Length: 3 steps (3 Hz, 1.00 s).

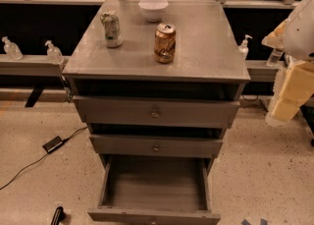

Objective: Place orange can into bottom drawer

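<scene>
The orange can (165,42) stands upright on the grey cabinet top (206,57), near the middle. The bottom drawer (154,215) is pulled far out at the bottom of the view, and its bare grey floor shows. My gripper (282,108) hangs at the right edge of the view, beside the cabinet and to the right of the top drawer's level. It is well apart from the can and holds nothing that I can see.
A green-and-white can (111,28) and a white bowl (153,9) stand on the cabinet top behind the orange can. The top drawer (155,113) and middle drawer (156,147) stick out slightly. A black box with a cable (52,144) lies on the floor at the left.
</scene>
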Motion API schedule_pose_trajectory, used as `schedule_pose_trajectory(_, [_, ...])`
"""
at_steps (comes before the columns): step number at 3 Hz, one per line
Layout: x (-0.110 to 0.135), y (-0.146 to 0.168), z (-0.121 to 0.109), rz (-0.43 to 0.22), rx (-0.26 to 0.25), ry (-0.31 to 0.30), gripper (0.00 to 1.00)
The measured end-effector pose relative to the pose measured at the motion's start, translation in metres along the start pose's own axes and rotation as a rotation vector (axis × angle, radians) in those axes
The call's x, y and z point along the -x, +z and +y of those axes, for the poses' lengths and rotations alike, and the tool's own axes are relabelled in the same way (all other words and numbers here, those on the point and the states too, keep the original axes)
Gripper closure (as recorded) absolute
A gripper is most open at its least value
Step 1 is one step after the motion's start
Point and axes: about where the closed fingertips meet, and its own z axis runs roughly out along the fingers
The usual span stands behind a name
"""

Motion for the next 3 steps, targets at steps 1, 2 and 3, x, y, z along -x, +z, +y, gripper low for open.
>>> schedule_pose_trajectory(1, [0.000, 0.000, 0.000, 0.000, 0.000, 0.000, 0.00])
schedule_pose_trajectory(2, [0.009, 0.010, -0.015, -0.020, -0.037, 0.023, 0.00])
schedule_pose_trajectory(3, [0.063, 0.052, -0.102, -0.206, -0.145, 0.052, 0.00])
